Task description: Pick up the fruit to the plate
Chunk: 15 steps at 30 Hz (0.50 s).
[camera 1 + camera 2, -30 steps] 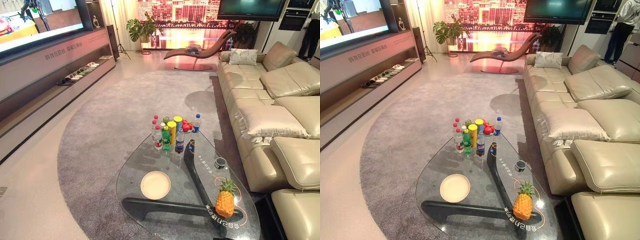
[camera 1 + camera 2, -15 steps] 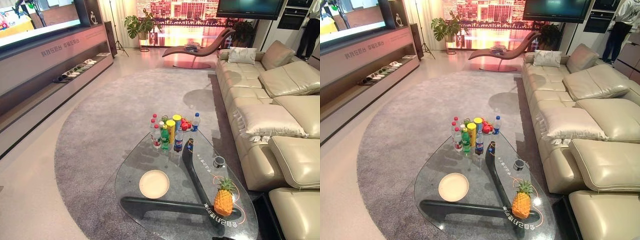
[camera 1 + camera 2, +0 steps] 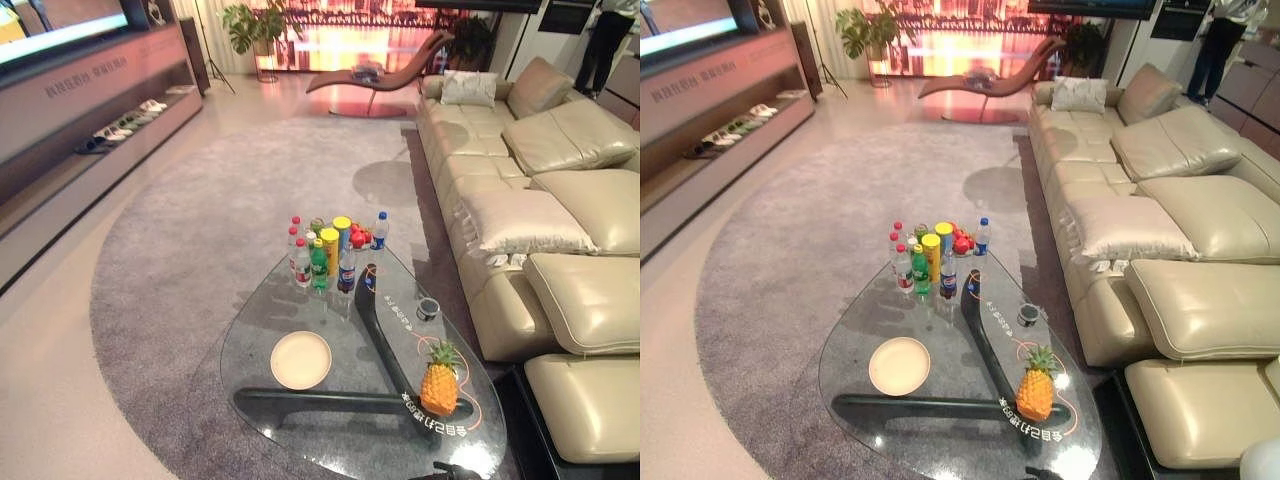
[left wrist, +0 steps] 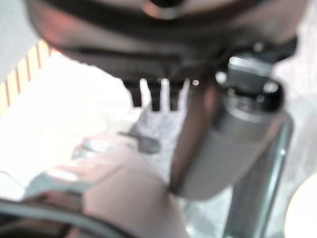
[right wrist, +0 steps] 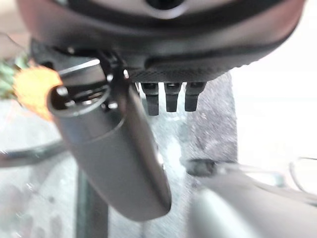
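Your head camera looks down on a living room. On the far left a long low media unit [image 3: 90, 120] runs along the wall, with pairs of slippers [image 3: 120, 125] on its lower shelf. A round grey rug [image 3: 230, 210] covers the middle of the floor.

On the rug stands a glass coffee table [image 3: 300, 400] with a dark curved base. Toward its left side lies an empty cream plate [image 3: 301, 360]. At the far end of the table a cluster of bottles and cans [image 3: 325, 255] stands upright, with some small red fruit [image 3: 358, 236] just behind it. Right of centre sits a small dark cup [image 3: 428, 308]. The pineapple [image 3: 439, 380] stands upright near the table's right edge, well apart from the plate.

Right of the table a beige leather sofa [image 3: 540, 200] runs away from you. A lounge chair [image 3: 375, 75] and a potted plant [image 3: 250, 25] stand at the far end of the room, and a person [image 3: 1215, 45] stands at the top right.

The wrist cameras add what the head views lack. Your left hand [image 4: 153, 91] hangs free with its fingers straight, holding nothing, over the glass table. Your right hand [image 5: 171, 96] is likewise relaxed and empty, and its view catches the pineapple [image 5: 32, 87] as an orange blur beside the thumb, on the glass.
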{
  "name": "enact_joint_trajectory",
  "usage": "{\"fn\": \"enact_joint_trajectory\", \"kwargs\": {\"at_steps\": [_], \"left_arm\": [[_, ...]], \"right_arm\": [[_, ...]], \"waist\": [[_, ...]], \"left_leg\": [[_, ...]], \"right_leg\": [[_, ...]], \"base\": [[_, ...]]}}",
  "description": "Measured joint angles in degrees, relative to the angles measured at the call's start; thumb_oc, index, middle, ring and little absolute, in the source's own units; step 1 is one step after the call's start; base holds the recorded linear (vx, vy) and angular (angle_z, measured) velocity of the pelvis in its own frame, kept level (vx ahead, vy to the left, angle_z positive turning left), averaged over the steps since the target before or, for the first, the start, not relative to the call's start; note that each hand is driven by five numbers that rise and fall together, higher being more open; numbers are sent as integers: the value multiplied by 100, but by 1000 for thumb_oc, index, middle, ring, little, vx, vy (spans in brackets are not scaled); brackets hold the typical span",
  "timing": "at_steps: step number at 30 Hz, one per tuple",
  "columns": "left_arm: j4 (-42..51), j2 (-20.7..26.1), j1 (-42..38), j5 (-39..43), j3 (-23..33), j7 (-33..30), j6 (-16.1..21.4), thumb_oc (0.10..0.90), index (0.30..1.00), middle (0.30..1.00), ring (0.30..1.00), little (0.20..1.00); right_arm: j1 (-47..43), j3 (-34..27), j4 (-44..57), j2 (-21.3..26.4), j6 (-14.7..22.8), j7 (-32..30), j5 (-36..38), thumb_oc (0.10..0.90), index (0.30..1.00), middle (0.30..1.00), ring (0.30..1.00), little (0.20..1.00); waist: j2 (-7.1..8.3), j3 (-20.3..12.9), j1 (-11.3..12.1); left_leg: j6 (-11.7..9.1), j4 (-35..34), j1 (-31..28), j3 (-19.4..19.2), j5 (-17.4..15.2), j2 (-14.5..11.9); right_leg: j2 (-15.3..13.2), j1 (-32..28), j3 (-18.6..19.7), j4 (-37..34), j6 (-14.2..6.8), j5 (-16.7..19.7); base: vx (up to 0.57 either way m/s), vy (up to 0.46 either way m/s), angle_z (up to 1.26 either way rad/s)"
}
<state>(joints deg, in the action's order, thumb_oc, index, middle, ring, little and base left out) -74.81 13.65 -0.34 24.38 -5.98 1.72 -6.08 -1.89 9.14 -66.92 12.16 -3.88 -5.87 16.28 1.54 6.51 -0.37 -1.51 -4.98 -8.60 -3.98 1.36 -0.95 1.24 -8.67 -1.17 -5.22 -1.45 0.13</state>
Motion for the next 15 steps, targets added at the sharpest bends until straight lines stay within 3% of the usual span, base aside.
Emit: {"fn": "enact_joint_trajectory", "kwargs": {"at_steps": [6,15], "left_arm": [[187,-66,86,183,-12,0,27,800,900,900,900,900],[417,-61,211,365,-10,0,37,800,900,900,900,900]], "right_arm": [[202,31,1341,-21,-35,-754,352,800,900,900,900,900],[435,106,2877,74,-60,-1891,579,800,900,900,900,900]], "waist": [[98,38,-146],[44,168,-282]], "left_leg": [[11,-3,76,-12,-7,10],[14,-7,178,-22,-6,15]], "right_leg": [[-6,84,15,1,22,32],[-13,193,21,0,-21,76]], "base": [[-25,-4,-2],[0,0,0]]}}
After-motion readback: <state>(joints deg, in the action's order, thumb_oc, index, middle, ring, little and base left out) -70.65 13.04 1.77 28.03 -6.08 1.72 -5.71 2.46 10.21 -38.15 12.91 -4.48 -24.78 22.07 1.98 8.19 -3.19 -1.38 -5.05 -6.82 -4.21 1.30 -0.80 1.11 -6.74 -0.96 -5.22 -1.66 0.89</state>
